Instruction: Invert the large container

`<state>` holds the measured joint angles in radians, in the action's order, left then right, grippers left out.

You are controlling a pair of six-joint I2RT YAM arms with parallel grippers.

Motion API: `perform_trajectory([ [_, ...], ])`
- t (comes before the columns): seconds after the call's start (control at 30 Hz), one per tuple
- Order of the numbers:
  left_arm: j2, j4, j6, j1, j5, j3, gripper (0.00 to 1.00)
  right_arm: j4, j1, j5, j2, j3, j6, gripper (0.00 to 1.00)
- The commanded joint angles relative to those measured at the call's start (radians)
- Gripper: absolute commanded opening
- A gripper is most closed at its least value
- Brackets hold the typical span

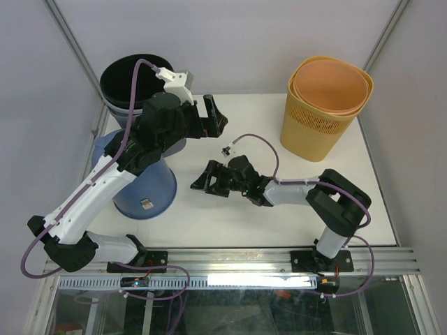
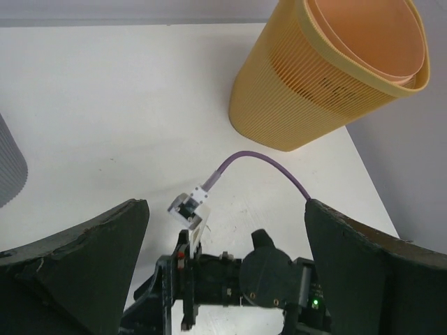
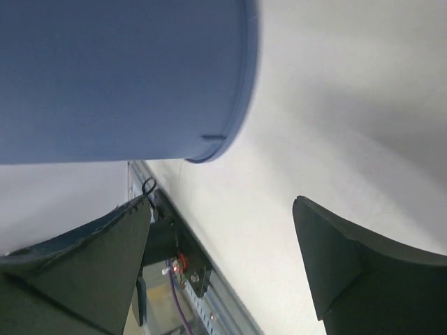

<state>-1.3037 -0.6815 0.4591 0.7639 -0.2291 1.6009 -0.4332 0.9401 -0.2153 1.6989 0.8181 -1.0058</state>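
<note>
Top view. Blue bucket (image 1: 150, 190) at 9 o'clock on the table (image 1: 230, 223), partly under the left arm; orientation unclear.
Left gripper (image 1: 216, 116): raised near 12 o'clock, jaws spread wide, holding nothing.
Right gripper (image 1: 203, 179): mid-table, facing the bucket, jaws apart, empty, just beside it, not touching.
Yellow basket (image 1: 318, 132) at 2 o'clock.
Black bucket (image 1: 122, 82) at 11 o'clock.

Containers, five: one blue bucket (image 1: 157, 185); one black bin (image 1: 133, 80) nested in one grey basket (image 1: 112, 106); one orange bin (image 1: 332, 87) nested in one yellow ribbed basket (image 1: 318, 132). Robot arms, two, each with one gripper: left gripper (image 1: 213, 115), right gripper (image 1: 206, 180). Table (image 1: 244, 223), one.
</note>
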Motion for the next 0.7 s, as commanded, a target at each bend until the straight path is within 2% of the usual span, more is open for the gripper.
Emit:
perform_trajectory([
  [0.0,0.045,0.028,-0.001,-0.005,-0.005,0.009,0.99,-0.099,-0.077,0.025,-0.032,-0.032,-0.025,0.86],
  [0.1,0.023,0.027,0.002,-0.006,0.013,0.020,0.99,-0.130,-0.078,0.067,0.024,0.011,-0.067,0.85],
  [0.3,0.008,0.020,0.014,-0.006,0.032,0.058,0.99,-0.328,-0.015,0.004,0.328,0.239,-0.222,0.82],
  [0.4,0.016,0.012,0.025,-0.006,0.041,0.070,0.99,-0.280,0.034,-0.042,0.457,0.461,-0.193,0.82],
  [0.5,0.030,0.007,0.034,-0.007,0.048,0.073,0.99,-0.263,0.087,-0.144,0.552,0.607,-0.156,0.82],
  [0.57,0.037,0.004,0.038,-0.005,0.045,0.071,0.99,-0.251,0.117,-0.199,0.575,0.640,-0.128,0.81],
  [0.67,0.043,0.003,0.043,-0.006,0.042,0.060,0.99,-0.261,0.130,-0.230,0.544,0.577,-0.086,0.81],
])
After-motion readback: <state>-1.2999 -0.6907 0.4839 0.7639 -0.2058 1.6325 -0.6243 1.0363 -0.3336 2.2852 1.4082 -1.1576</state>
